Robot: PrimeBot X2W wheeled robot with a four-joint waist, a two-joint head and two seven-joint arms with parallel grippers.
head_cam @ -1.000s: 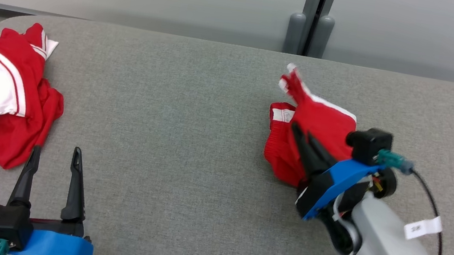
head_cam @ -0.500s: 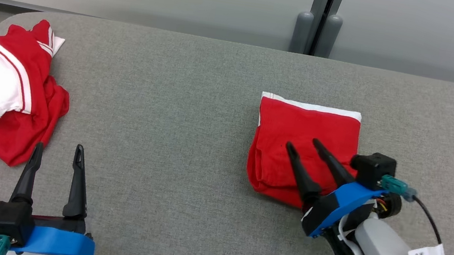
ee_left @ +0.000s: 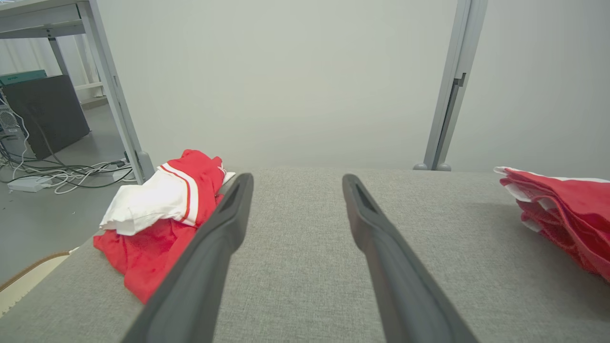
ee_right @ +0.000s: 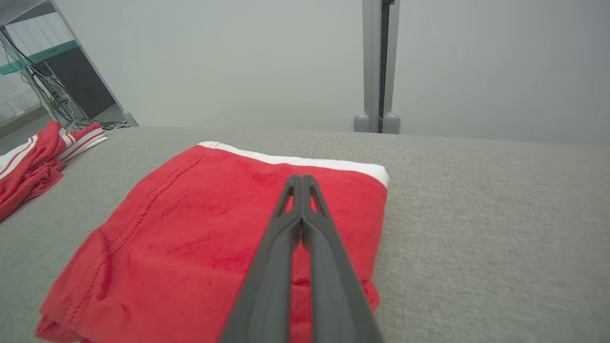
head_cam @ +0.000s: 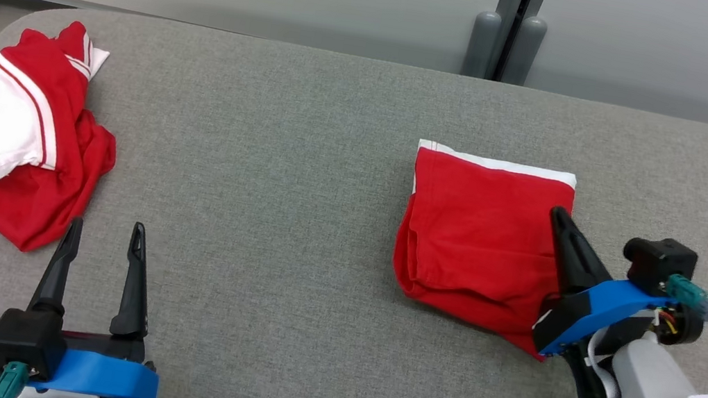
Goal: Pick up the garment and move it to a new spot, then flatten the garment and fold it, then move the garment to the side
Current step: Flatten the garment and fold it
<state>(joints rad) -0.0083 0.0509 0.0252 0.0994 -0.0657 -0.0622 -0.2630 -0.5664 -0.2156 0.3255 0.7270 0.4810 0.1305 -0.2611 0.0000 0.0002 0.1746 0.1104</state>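
garment, red with a white band, lies folded flat on grey tabletop, right of centre. right pincer closed, fingers pressed together with nothing between them, over the garment's right edge; contact with cloth unclear. left pincer open and empty at near left, just beside crumpled red-and-white clothing at the tabletop's left end, not touching.
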